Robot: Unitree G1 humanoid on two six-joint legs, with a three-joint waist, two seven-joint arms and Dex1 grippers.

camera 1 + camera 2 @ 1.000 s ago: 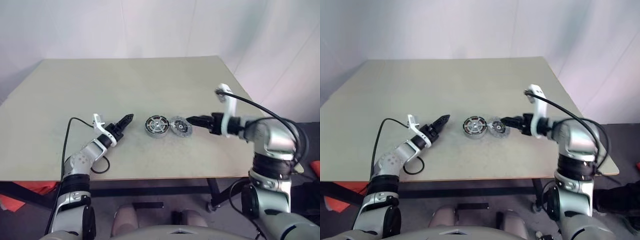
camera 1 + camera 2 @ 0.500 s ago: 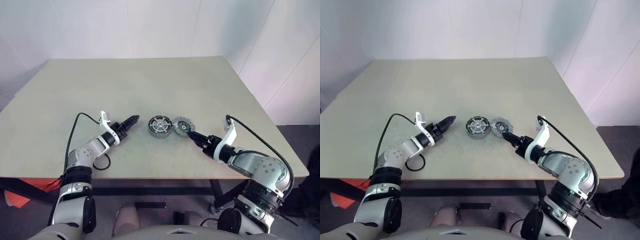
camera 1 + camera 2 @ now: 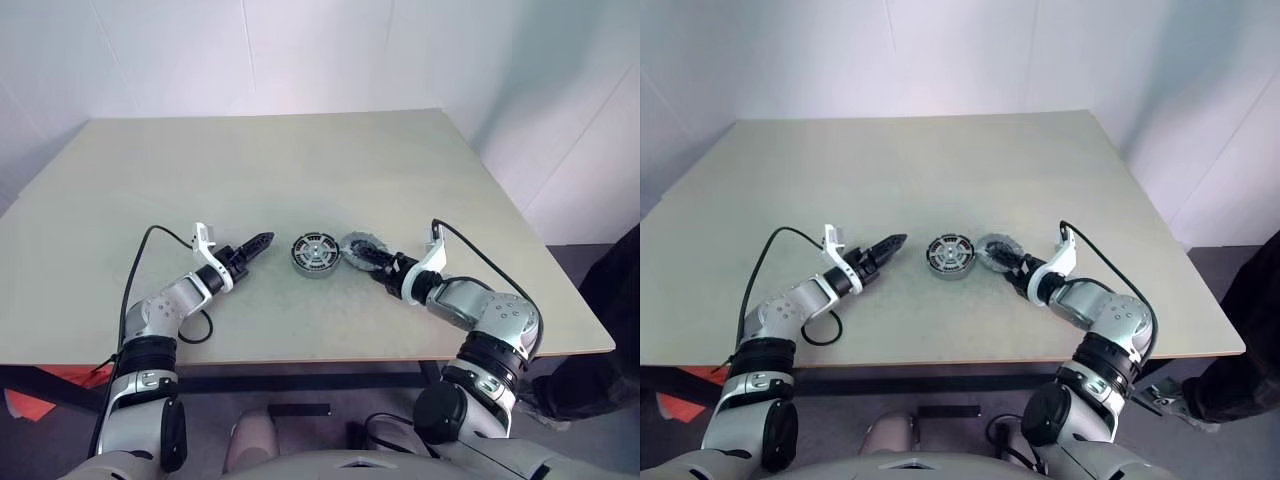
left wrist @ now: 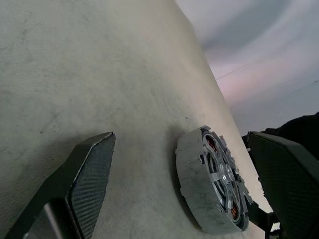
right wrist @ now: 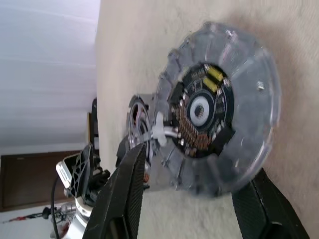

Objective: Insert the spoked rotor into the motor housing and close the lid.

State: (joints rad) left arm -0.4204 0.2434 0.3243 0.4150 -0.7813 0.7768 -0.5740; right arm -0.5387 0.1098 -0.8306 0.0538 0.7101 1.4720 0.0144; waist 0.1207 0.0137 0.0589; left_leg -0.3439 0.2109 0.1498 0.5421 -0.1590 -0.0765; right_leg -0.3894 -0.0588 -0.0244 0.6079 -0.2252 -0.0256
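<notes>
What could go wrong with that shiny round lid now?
The lid is thin and sits between the open fingers of the right gripper; it might slip out when pinched. It lies close beside the motor housing, so lifting could knock that. The left gripper is open and apart from the housing, so nothing steadies it.

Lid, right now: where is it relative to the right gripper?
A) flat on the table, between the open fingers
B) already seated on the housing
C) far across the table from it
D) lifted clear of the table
A: the lid lies flat on the table, flanked by the right gripper fingers, beside the motor housing.
</notes>
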